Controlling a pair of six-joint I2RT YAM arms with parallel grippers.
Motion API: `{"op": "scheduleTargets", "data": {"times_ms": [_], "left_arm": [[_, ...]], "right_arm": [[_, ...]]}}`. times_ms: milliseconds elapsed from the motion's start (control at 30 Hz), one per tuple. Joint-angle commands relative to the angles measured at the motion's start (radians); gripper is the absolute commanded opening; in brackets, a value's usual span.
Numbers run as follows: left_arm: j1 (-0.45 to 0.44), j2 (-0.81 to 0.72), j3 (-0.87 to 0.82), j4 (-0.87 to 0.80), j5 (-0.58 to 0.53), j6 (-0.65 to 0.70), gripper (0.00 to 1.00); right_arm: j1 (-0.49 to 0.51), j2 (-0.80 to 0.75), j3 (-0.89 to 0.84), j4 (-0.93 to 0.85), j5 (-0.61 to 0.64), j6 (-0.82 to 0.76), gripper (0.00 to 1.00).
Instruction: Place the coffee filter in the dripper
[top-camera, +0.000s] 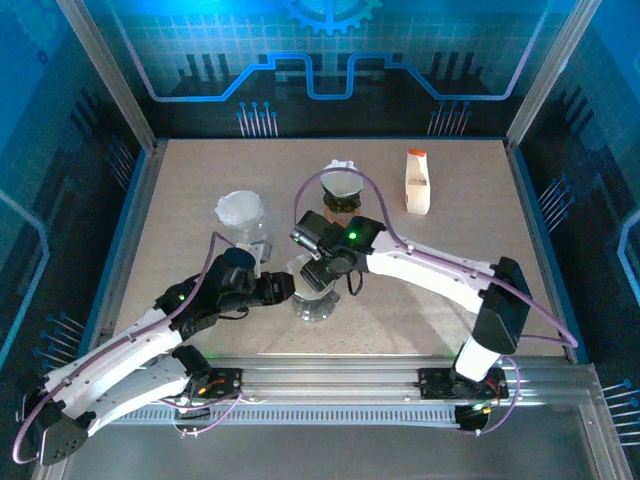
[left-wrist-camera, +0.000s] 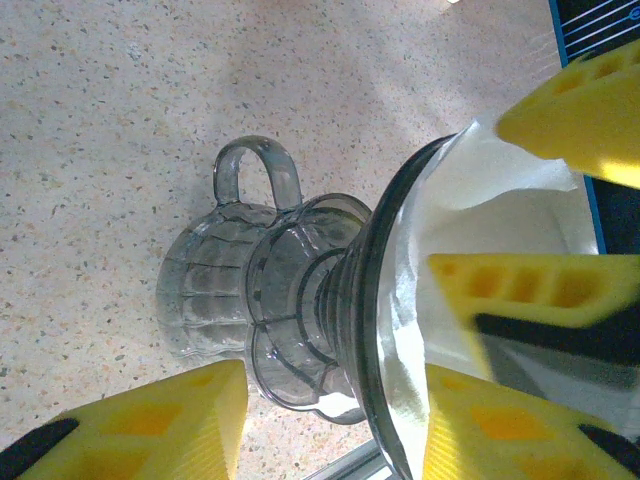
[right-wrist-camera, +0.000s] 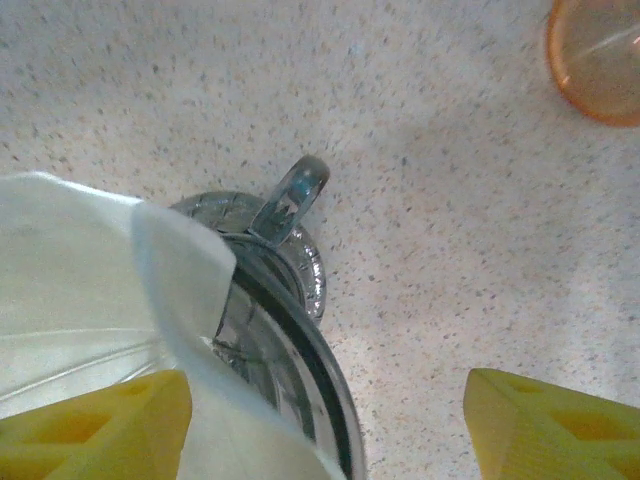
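Left hand (top-camera: 280, 290) is raised over the centre of the desk (top-camera: 190, 180), its fingers apart on either side of the foot and lower rim of the clear glass dripper (left-wrist-camera: 290, 310). Both pads sit very close to the glass. Whether they bear on it cannot be told from the pictures.

Right hand (top-camera: 322, 268) is over the same dripper from the far side, jaws wide apart. One finger lies against the white coffee filter (right-wrist-camera: 80, 260) on the inner side of the cone. The other hangs free over bare desk outside the rim, so nothing is clamped.

Filter location: inside the dripper's cone, lining its wall, with one flap standing proud of the dark rim.

Assessment: placement appears largely done. What is left, in my judgement, is to press the raised flap down so the paper sits flush, then clear both hands without dragging it out.

Also noted: an orange-tinted vessel (right-wrist-camera: 600, 60) well apart from the work.
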Motion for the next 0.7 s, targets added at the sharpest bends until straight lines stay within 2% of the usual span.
{"op": "scheduleTargets", "data": {"times_ms": [0, 333, 567, 667], "left_arm": [[0.009, 0.004, -0.008, -0.009, -0.004, -0.012, 0.47], [0.008, 0.000, -0.011, -0.010, -0.005, -0.015, 0.46], [0.008, 0.000, -0.011, -0.016, -0.007, -0.018, 0.47], [0.008, -0.007, -0.008, -0.016, -0.005, -0.020, 0.50]], "right_arm": [[-0.019, -0.076, 0.010, -0.006, 0.036, 0.028, 0.74], [-0.072, -0.113, -0.067, -0.007, 0.052, 0.049, 0.72], [-0.074, -0.113, -0.062, 0.011, 0.042, 0.043, 0.72], [-0.068, -0.129, -0.054, 0.036, 0.026, 0.021, 0.73]]}}
